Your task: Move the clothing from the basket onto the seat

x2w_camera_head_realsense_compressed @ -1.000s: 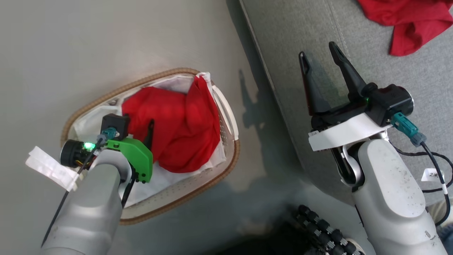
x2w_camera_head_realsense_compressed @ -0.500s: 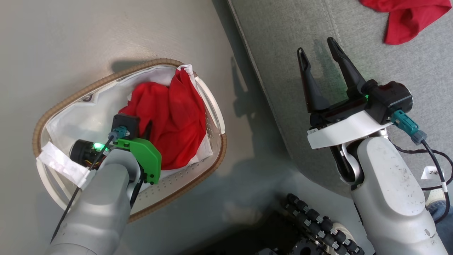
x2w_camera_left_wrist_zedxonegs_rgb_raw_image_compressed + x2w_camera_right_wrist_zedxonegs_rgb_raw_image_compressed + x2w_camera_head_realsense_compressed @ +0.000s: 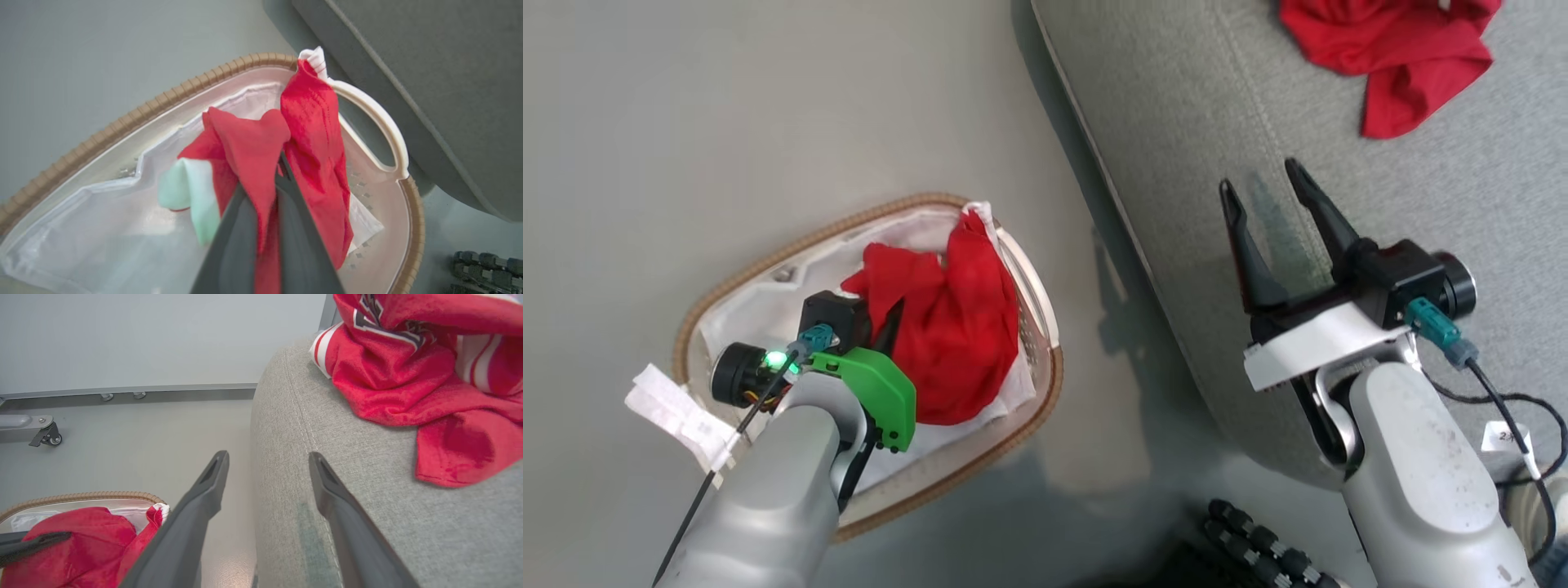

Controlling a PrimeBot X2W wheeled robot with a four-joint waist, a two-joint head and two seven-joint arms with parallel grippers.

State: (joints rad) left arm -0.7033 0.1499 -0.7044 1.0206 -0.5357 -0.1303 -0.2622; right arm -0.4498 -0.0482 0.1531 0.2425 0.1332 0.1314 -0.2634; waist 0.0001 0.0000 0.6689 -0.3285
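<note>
Between our left fingers: the left pincer is closed on a fold of the plain red garment, with cloth squeezed up between the two dark fingers.
Around that pincer: the rest of the garment lies bunched in the basket, mostly on the far side of the fingers. One end is draped up to the rim beside the handle.
Under and beside the pincer: the white liner lies loose, and a pale flap sits just beside the pinched fold. We cannot tell whether any of it is caught.
Risk, liner: if liner is in the pinch, we judge that a lift would drag it along, and perhaps the light basket too.
Risk, snag: the draped end could catch at the handle and tip the basket.
Risk, slip: we hold only a narrow fold, so the cloth could slide out on the way across.
Beyond the basket: a strip of floor separates it from the seat, and a hanging hem could trail over it.
Right pincer: it is open and empty, hovering over the seat's edge, well apart from the left one.
Farthest from the left pincer: the jersey already lies on the seat, so we judge this garment the last to move.
</note>
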